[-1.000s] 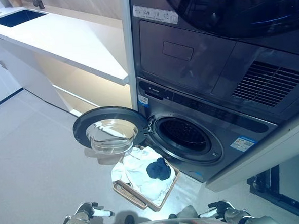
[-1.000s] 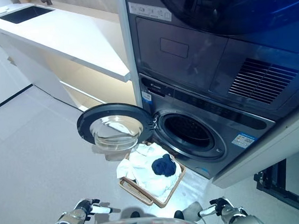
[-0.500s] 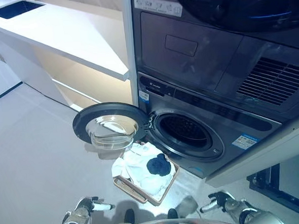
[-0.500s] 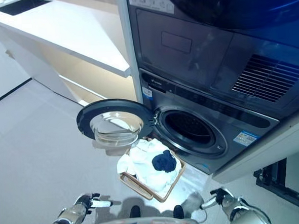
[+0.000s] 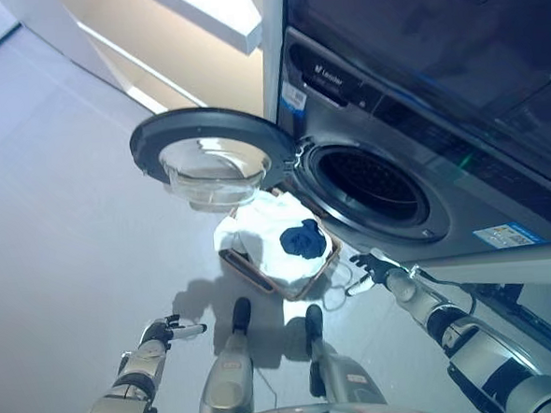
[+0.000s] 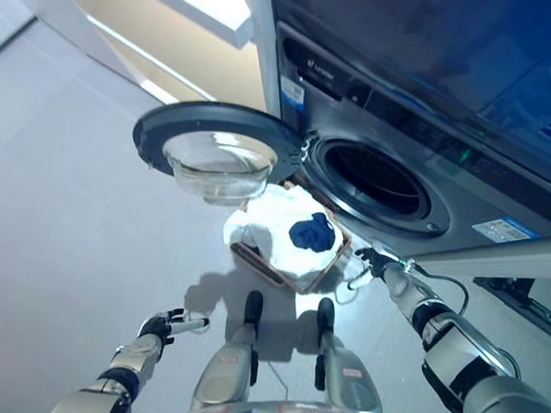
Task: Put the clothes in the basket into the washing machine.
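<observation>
A wicker basket stands on the floor in front of the washing machine, under its open round door. White clothes and a dark blue garment lie in the basket. The machine's drum opening is dark. My right hand is just right of the basket, fingers relaxed, holding nothing. My left hand is low at the left over bare floor, well apart from the basket, fingers relaxed and empty.
A second machine is stacked above the washer. A white counter runs off to the upper left, with a lit recess below it. Grey floor spreads to the left of the basket.
The camera has tilted down and come closer, so the scene shifted up. My right hand has reached forward to the basket's right edge. My left hand stays low at the left.
</observation>
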